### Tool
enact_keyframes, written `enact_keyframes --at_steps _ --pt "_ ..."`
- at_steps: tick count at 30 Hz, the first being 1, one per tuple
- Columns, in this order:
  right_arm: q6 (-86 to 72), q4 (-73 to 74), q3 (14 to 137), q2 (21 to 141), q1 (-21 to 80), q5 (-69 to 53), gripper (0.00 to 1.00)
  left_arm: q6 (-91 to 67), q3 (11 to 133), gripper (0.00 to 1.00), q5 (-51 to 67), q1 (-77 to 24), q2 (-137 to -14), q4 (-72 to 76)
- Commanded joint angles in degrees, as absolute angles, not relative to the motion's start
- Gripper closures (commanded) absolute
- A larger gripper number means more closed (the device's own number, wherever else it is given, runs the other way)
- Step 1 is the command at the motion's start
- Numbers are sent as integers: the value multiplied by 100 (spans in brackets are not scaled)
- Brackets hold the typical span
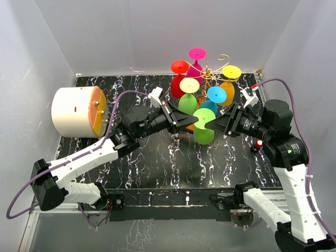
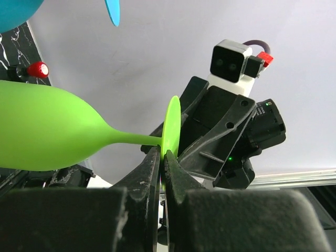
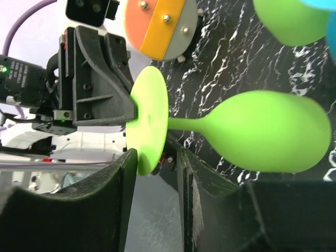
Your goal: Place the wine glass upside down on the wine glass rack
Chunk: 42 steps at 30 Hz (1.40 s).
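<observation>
The left hand clamps the lime-green plastic wine glass by its foot, sideways, just in front of the gold wire wine glass rack. The right hand straddles that foot, part-open. Seat it squarely before the left lets go.

Bright, even white light from above; I note only soft shadows on the black marble tabletop. Wrist views: near fingers dark, out of focus; green wine glass sharp.

The green wine glass looks like smooth matt plastic. The rack is thin shiny gold wire on a black, white-veined, slightly glossy tabletop. The left tool and right tool are matt black plastic, faintly grained.
</observation>
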State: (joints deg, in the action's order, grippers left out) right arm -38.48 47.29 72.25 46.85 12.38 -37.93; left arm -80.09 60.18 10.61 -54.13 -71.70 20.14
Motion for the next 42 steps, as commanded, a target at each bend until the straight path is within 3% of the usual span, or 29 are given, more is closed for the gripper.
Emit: enact_keyframes --at_steps 1,9,18,21,23,26,29,33,42 --pt "-4484 3781 6967 4428 1266 -4157 68 -7901 6078 100 1019 -5425 -6946 2144" --pt "-5636 2583 6035 4076 1266 -3817 74 -7999 5969 100 1054 -5426 -6928 2336" --pt "-6003 2362 5809 3918 1266 -3353 100 -8037 5906 100 1103 -5427 -6930 2373" --pt "-6056 2384 5757 3809 1266 -3138 100 -8039 5885 100 1107 -5425 -6933 2382" --pt "-6107 2402 5736 3758 1266 -3090 100 -8050 5853 89 1095 -5423 -6907 2369" --pt "-6127 2668 5816 3752 1266 -3048 100 -8004 5852 61 1057 -5431 -6868 2298" --pt "-6041 3274 6020 3779 1266 -2931 100 -7779 5962 46 967 -5428 -6851 2039" --pt "-5944 4134 6352 3701 1266 -2536 100 -7640 5907 40 834 -5431 -6768 1973" --pt "-5423 5137 7315 3924 1266 -713 100 -6566 5872 37 -103 -5429 -6050 681"
